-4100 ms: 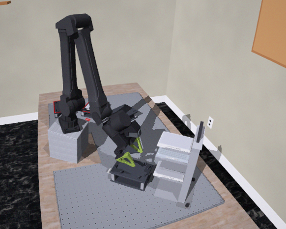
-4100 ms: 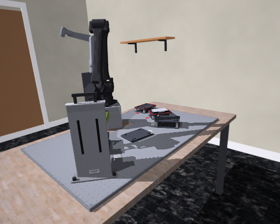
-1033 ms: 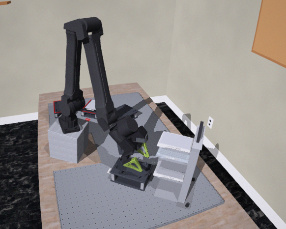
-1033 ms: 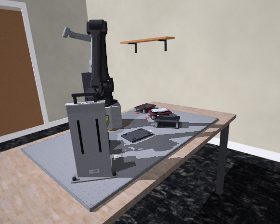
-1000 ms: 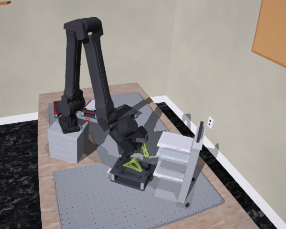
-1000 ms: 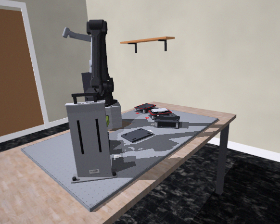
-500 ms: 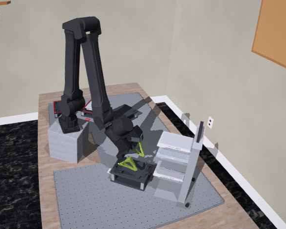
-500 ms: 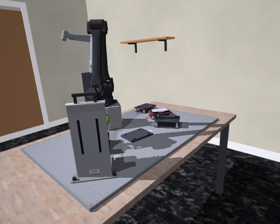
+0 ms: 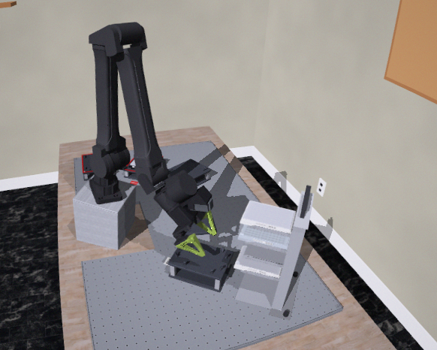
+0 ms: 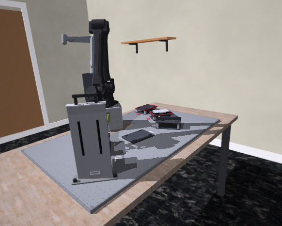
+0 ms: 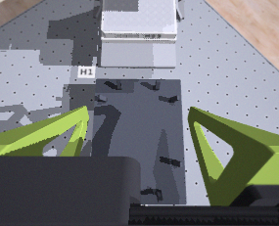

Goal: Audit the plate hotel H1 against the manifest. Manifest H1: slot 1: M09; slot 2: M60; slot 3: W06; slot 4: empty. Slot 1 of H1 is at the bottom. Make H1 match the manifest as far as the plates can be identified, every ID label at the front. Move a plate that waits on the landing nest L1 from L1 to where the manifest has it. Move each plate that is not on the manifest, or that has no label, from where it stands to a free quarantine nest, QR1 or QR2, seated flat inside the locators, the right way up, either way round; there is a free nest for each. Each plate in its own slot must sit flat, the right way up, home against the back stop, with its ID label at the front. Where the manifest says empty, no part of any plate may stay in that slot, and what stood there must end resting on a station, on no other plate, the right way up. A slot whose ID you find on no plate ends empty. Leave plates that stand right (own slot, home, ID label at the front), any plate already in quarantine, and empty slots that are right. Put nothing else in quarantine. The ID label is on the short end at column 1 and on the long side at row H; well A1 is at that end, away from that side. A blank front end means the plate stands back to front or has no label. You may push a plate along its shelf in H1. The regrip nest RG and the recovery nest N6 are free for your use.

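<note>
The plate hotel H1 (image 9: 275,251) stands at the right of the perforated base; its tag H1 (image 11: 86,71) shows in the wrist view. A white plate (image 9: 267,217) sits at the top level with dark marks on its front edge. A clear welled plate (image 9: 263,237) sits below it and a white plate (image 9: 258,265) lower still. The labels are too small to read. My gripper (image 9: 202,237) is open and empty. It hovers just above an empty dark raised nest (image 9: 202,265) in front of H1. In the wrist view, the green fingers stand on either side of that nest (image 11: 137,141).
Two red-edged nests stand at the far end: one empty (image 10: 146,107), one with a white plate on it (image 10: 161,111). A dark raised nest (image 10: 167,121) and a flat dark nest (image 10: 137,135) lie near them. The arm's grey pedestal (image 9: 98,221) stands to the left.
</note>
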Available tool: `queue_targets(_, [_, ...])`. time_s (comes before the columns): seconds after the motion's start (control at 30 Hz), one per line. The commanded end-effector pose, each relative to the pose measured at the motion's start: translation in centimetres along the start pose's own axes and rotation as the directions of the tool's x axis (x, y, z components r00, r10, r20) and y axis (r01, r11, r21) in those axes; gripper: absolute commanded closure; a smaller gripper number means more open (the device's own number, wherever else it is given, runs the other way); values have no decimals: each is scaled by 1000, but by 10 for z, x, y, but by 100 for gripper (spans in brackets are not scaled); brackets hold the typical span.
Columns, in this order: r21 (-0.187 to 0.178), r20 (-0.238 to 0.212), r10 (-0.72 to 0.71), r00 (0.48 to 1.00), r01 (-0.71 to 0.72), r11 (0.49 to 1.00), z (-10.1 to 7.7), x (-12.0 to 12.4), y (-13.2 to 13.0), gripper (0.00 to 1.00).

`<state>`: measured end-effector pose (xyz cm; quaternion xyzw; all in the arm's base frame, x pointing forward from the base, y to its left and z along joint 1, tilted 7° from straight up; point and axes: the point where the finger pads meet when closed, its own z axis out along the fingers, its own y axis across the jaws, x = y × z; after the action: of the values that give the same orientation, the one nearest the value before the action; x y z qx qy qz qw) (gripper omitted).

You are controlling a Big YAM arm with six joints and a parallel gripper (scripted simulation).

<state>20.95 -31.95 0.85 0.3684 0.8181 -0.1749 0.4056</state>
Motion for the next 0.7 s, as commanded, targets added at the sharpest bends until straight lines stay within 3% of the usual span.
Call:
queue_targets(0.0, [6, -2, -3, 1000, 3, 1000, -8, -1, -4, 0])
queue_targets(0.67, [7, -2, -3, 1000, 3, 1000, -38, 1, -4, 0])
